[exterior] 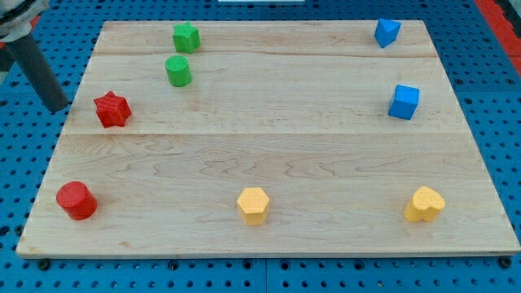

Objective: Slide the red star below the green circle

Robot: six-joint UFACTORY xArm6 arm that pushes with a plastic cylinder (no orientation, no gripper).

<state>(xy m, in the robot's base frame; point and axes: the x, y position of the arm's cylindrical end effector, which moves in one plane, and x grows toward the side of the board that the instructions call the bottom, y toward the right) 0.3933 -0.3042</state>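
The red star [112, 109] lies on the wooden board at the view's left. The green circle [177, 71] sits up and to the right of it, apart from it. My tip [57, 106] is at the board's left edge, a short way left of the red star and not touching it. The dark rod slants up toward the view's top left corner.
A green star [186, 37] lies just above the green circle. A red circle [76, 200] is at bottom left. Two blue blocks [387, 32] [404, 102] are at the right. A yellow hexagon [253, 205] and a yellow heart [425, 203] lie along the bottom. The wooden board [269, 138] rests on a blue pegboard.
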